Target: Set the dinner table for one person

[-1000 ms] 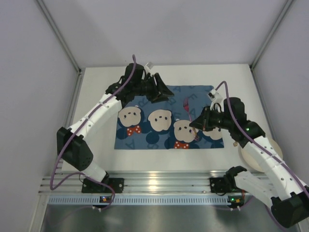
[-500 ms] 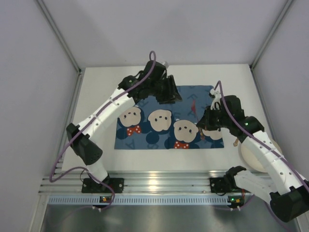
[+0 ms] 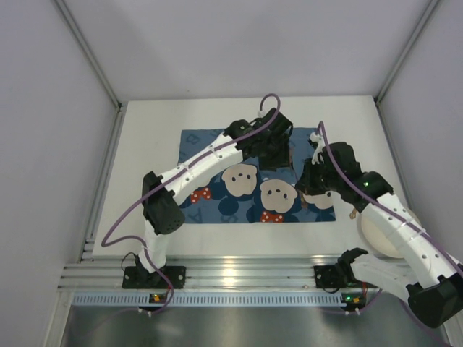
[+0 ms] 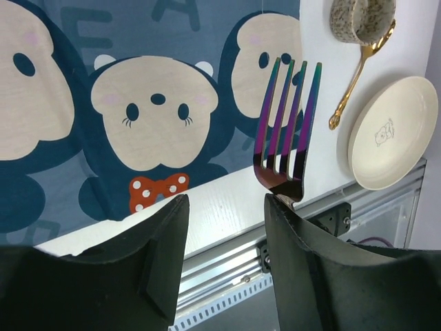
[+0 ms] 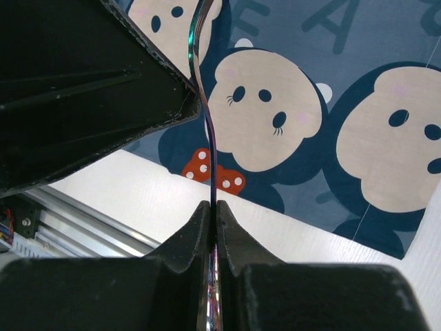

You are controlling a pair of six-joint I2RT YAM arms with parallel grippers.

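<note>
The white dinner table carries a blue cartoon-print placemat. My right gripper hangs over the placemat's right part, shut on the handle of an iridescent purple fork, which the right wrist view shows edge on. My left gripper is open and right beside it. In the left wrist view the fork stands tines up just above the right finger, off the gap's middle. I cannot tell whether they touch.
A cream plate, a gold spoon and a speckled cup sit on the table right of the placemat. The plate lies partly under my right arm. Grey walls enclose the table; a metal rail runs along the near edge.
My left arm has moved a little right over the placemat, from its far middle to the fork. My right gripper has stayed almost in place, still holding the fork.
</note>
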